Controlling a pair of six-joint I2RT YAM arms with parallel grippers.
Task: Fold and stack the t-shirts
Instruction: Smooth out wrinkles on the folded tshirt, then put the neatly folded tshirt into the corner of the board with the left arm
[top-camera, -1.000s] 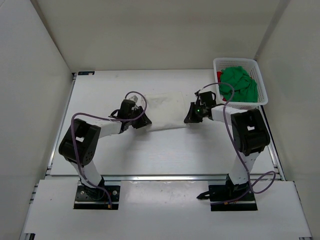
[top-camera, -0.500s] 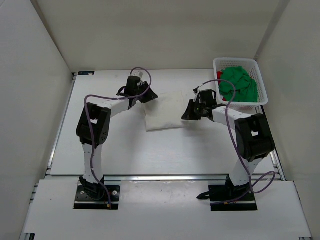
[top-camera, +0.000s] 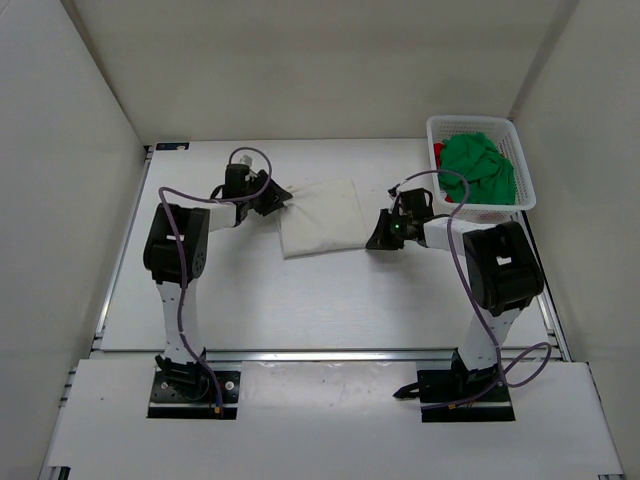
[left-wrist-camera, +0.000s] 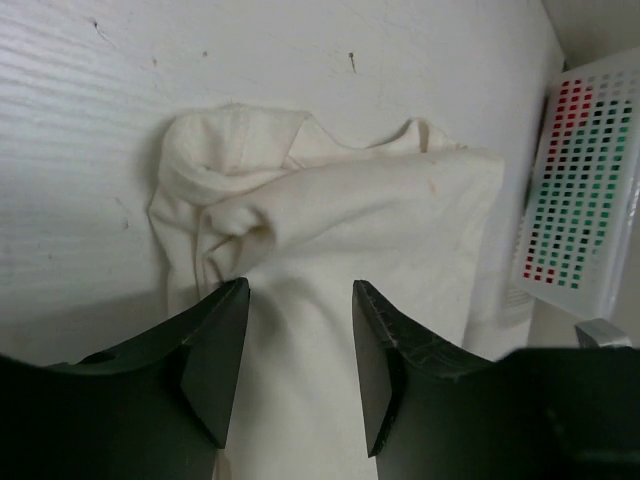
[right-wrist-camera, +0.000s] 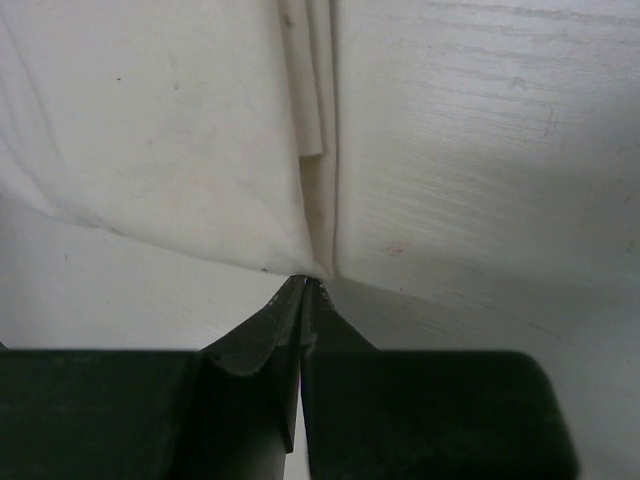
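Top external view gives us the white plastic mesh basket (top-camera: 470, 120) at the far right corner of the pale desk (top-camera: 300, 300), and we place everything else from it. Inside the basket lies a crumpled bright green cloth t-shirt (top-camera: 478, 168), with a bit of a bright red cloth t-shirt (top-camera: 437, 152) showing at the basket's left wall. To the left of the basket, and apart from it, a cream-white cloth t-shirt (top-camera: 320, 215) lies folded into a rough rectangle on the desk. At the edge of this shirt farthest from the basket we see the left gripper (top-camera: 275, 197). Its fingers stand apart over the cloth and clamp nothing, and the left wrist view shows rumpled folds just beyond the tips. At the shirt's near corner on the basket's side, the right gripper (top-camera: 380, 232) has its fingers pressed together. The right wrist view shows the cloth drawn to a point at the tips, pinched between them.
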